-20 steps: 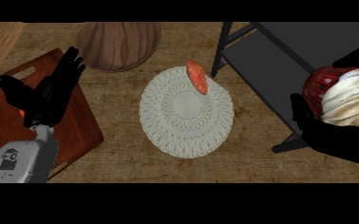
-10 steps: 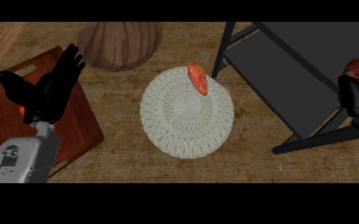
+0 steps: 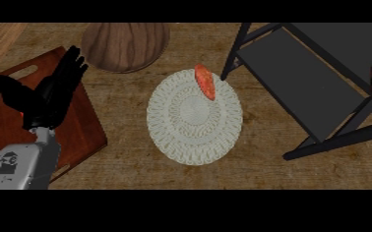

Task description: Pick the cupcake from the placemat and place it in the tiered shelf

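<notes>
The cupcake shows nowhere in my view, so I cannot tell where it is. The round white placemat (image 3: 194, 117) lies flat in the middle of the surface (image 3: 254, 167), well to the right of my left-hand fingers (image 3: 69, 73), and nothing stands at its centre. On its upper right edge rests a thin orange-red slice (image 3: 205, 81), tilted, its top end a little left of the back left leg of the shelf.

The tiered shelf (image 3: 301, 91) is farther right still, at the far side of the placemat from my fingers: a black frame with a dark grey board set at an angle, one black bar crossing low toward the right edge. The part of the board that I can see is bare.

My left hand (image 3: 51, 96) comes in from the lower left, grey forearm below it. Its fingers are straight and spread, pointing up and away from me, holding nothing. It hovers over a reddish wooden tray (image 3: 83, 137) at the left edge, and whether it touches the tray I cannot tell. Just above and to the right of my fingertips sits a round wooden bowl (image 3: 125, 45), its rim near them but apart.

My right hand is out of view.
</notes>
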Motion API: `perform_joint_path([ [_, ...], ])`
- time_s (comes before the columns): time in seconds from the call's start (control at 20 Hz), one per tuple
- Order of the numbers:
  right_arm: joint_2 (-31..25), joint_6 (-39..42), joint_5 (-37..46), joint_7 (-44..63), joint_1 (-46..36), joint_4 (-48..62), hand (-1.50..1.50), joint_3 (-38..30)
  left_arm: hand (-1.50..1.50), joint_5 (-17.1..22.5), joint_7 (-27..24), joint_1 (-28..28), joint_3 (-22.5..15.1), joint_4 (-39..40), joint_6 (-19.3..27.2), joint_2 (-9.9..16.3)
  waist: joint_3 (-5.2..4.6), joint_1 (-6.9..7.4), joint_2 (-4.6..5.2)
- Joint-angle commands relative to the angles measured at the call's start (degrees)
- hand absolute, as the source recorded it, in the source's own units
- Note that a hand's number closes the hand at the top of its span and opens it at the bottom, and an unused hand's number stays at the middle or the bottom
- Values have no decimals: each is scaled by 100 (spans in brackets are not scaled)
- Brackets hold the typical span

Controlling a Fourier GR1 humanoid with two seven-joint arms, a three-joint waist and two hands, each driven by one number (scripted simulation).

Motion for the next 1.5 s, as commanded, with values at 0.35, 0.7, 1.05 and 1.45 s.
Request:
perform_joint_path([
  [0.35,-363,-1048,-311,-1418,-137,1505,-150,-1078,0,24,130,182,18,-232,-116,10,180,-36,59],
  [0.7,-1153,376,-2072,-935,37,2047,-150,-1861,0,59,183,251,145,-271,-173,96,182,-105,27],
  [1.05,-2357,1275,-3212,-1117,330,2984,-150,-3069,0,-227,-101,26,31,95,76,-207,181,-127,50],
  [1.45,-3378,3090,-4706,-1767,1121,4161,-150,-4303,0,-131,-83,215,105,-62,-66,-152,180,-138,38],
])
